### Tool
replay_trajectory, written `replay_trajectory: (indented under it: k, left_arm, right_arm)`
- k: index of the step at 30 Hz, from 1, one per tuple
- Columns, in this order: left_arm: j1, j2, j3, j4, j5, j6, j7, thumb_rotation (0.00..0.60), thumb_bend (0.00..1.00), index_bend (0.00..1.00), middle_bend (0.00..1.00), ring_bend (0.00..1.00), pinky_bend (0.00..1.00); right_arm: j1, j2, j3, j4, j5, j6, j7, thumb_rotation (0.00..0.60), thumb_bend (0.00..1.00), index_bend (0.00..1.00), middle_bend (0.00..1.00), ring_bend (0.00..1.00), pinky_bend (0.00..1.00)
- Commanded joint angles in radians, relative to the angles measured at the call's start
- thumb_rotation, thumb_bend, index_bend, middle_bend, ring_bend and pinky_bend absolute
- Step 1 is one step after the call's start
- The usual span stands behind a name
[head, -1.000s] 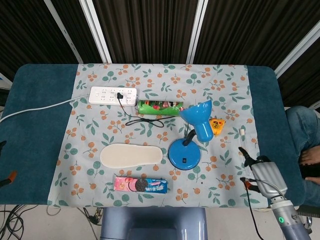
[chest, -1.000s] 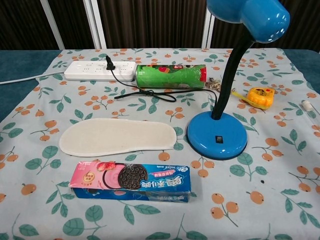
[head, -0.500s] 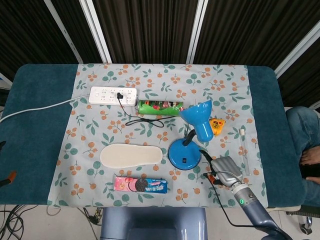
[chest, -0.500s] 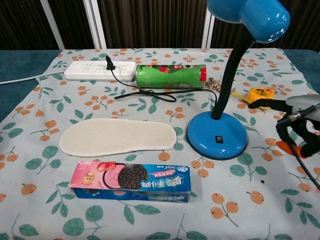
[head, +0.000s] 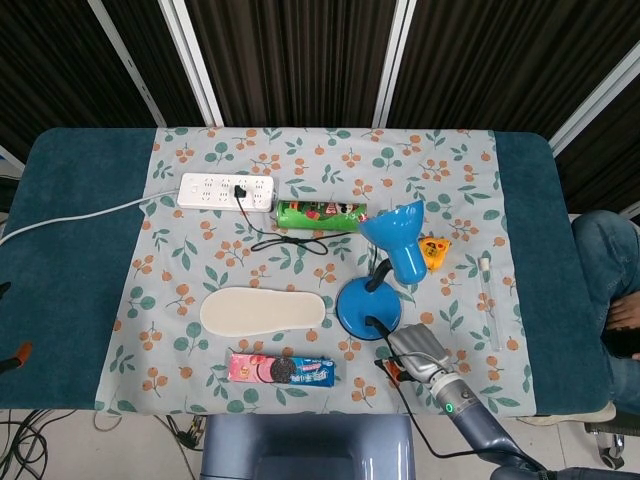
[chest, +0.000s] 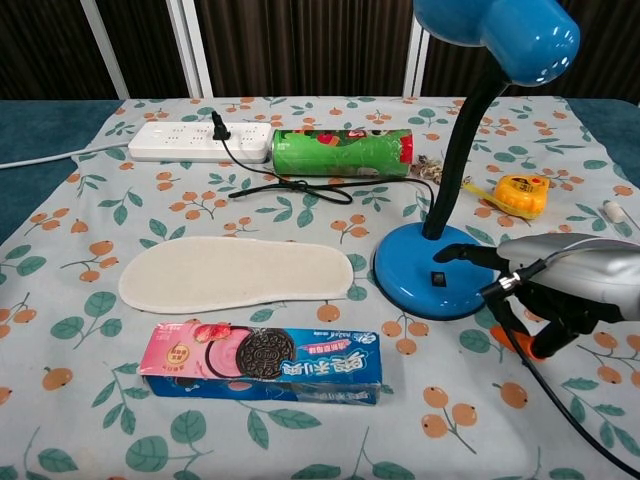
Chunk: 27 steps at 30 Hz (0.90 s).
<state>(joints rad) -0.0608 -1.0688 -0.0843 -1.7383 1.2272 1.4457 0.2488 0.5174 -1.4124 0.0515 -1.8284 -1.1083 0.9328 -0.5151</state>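
Right hand (head: 415, 350) is now sitting at the front edge of the round base of the blue gooseneck desk lamp (head: 368, 307), having moved in from the right side of the worktop, where it was a moment ago. In the chest view the silver hand (chest: 560, 285) is reaching leftward with one dark finger (chest: 462, 254) stretched over the base near the small black switch, while the other fingers are curling downward with nothing in them. Whether the fingertip is actually touching the base cannot be told. The lamp itself is standing upright in the same place, on the floral cloth (head: 450, 160) that covers the worktop, its shade tilted toward the yellow tape measure (head: 433, 250). The green cylindrical snack can (head: 321, 214), the white power strip (head: 226, 191), the pale shoe insole (head: 263, 311) and the pink and blue cookie packet (head: 281, 369) are lying where they were. Left hand is just showing at the left edge of the head view.
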Motion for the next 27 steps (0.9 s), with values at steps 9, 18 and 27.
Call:
replay_trajectory:
  k: [9,18,27]
  left_arm:
    - [-0.001,0.0,0.0,-0.001,-0.001,-0.001,0.002,0.6,0.23,0.11,0.0,0.0,0.07]
    - [-0.001,0.001,-0.001,0.0,-0.003,-0.001,0.0,0.6,0.23,0.11,0.0,0.0,0.07]
    - [-0.001,0.002,0.0,0.0,-0.005,-0.001,0.002,0.6,0.23,0.11,0.0,0.0,0.07]
  right_arm:
    - [0.02,-0.011,-0.012,0.004,0.05,-0.004,-0.015,0.6,0.53,0.04,0.69,0.81,0.81]
    - [0.034,-0.016,-0.018,0.013,0.076,0.001,-0.021,0.6,0.53,0.04,0.69,0.81,0.86]
    - [0.043,-0.017,-0.025,0.023,0.089,0.012,-0.028,0.6,0.53,0.04,0.69,0.81,0.9]
